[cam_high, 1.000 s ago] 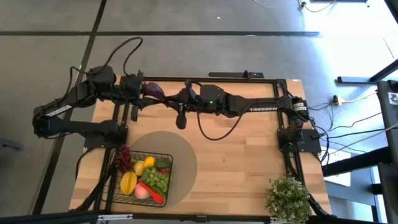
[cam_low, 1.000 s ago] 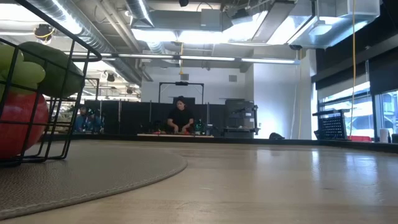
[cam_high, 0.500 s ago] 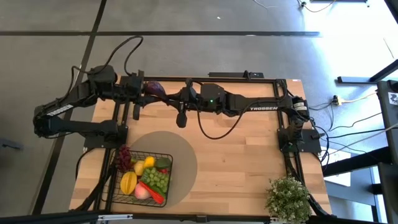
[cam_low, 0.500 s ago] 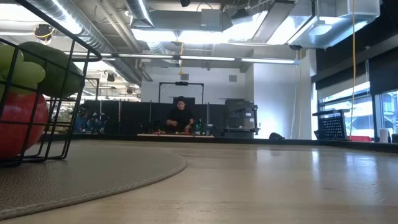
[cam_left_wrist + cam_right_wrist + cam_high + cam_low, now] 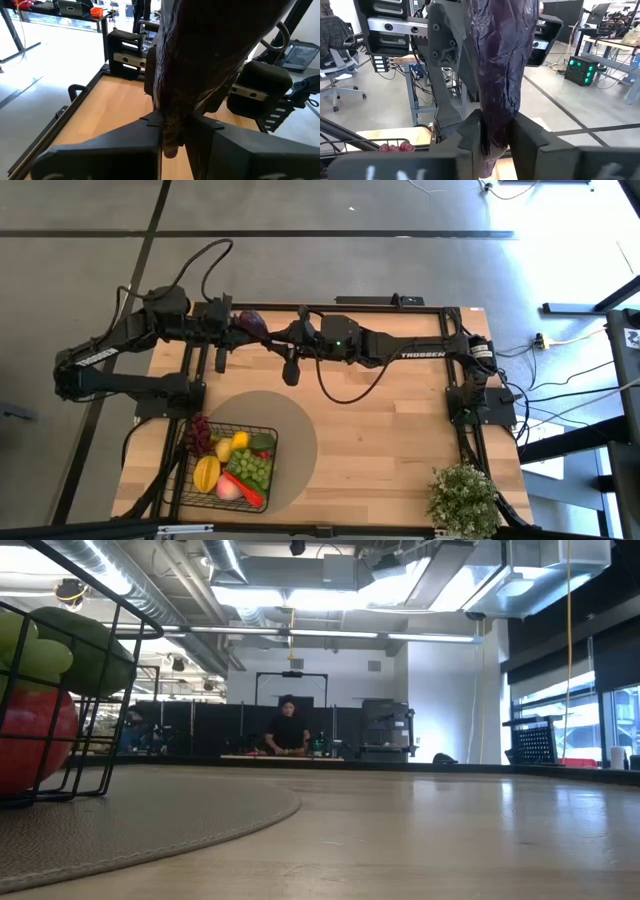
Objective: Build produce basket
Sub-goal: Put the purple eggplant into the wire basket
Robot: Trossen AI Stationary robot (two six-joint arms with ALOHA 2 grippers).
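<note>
Evidently a hand-over is under way above the table's far edge: the left gripper (image 5: 236, 332) and the right gripper (image 5: 272, 337) meet end to end, each with its fingers pinched on the purple eggplant (image 5: 250, 324), held between them in mid-air. Probably this is because the basket (image 5: 205, 490), already holding other produce (image 5: 245, 465), sits on the round mat (image 5: 295, 425) on the left arm's side, well apart from the grippers.

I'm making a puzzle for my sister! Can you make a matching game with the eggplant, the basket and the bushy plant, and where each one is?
1. eggplant
2. basket
3. potted plant

A. on the round mat
B. table corner on the right arm's side
C. gripped by the left end effector and right end effector

Pairs: 1-C, 2-A, 3-B.
</note>
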